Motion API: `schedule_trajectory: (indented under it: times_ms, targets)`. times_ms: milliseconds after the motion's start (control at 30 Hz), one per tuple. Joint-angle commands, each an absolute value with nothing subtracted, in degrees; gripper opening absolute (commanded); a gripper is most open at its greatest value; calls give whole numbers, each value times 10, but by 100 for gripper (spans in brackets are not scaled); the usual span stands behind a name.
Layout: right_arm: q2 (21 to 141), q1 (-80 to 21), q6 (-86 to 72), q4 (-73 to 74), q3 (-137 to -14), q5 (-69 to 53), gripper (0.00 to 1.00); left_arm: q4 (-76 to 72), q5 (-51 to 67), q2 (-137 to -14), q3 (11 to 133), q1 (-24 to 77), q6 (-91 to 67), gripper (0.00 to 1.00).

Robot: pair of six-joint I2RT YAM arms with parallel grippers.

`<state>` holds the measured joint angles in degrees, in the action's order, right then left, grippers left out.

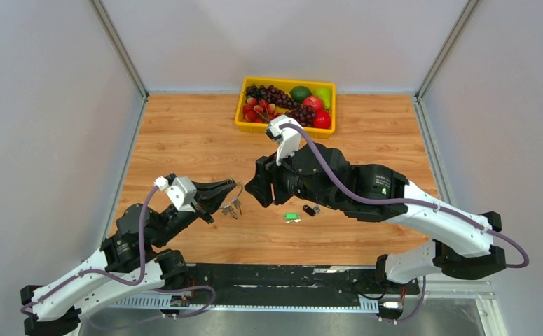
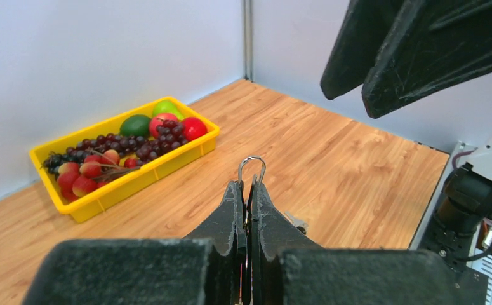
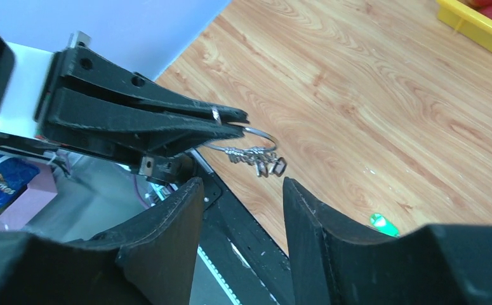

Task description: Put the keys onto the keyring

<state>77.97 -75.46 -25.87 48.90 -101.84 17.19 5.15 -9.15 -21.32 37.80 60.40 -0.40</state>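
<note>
Nearest, just below centre in the top view: green key [image 1: 291,217] flat on the table [image 1: 184,147]. Black key [image 1: 310,210] just up and right of it, close, apparently not touching. Both loose on the wood at the lower edge of the right arm's dark wrist, apart from the keyring and not on it. Green key also at lower right in the right wrist view, partly hidden behind a finger.

Next, left of centre: left gripper [image 1: 230,190] pinched tight on the keyring [image 1: 238,189], jaws pressed flush, the wire loop showing past the tips. Same grip at centre of the left wrist view, with the loop standing upright above the closed fingers [image 2: 230,210]. Hanging from the ring, a silver cluster [image 1: 232,208] of small metal pieces, too small to tell keys from tags.

Just right of the ring, centre frame: right gripper [image 1: 253,187] about half open, nothing between the fingers. In the right wrist view, ring and cluster seen beyond the gap, clear of both fingers.

Farthest, top centre: yellow tray [image 1: 286,130] at the back edge of the table, filled with dark grapes and red and green fruit.
</note>
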Motion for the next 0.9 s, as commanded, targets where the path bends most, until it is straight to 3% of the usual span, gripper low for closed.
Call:
schedule_trajectory:
  times_ms: [0, 567, 867]
  targets:
    - [762, -750, -254, 463, -981, 222, 53, 44, -146, -208, 393, 606, -19, 1]
    - [688, -537, -308, 397, -631, 179, 61, 71, -226, -196, 396, 606, -39, 0]
    - [718, -490, -319, 307, -520, 123, 60, 77, -237, -194, 396, 606, -45, 1]
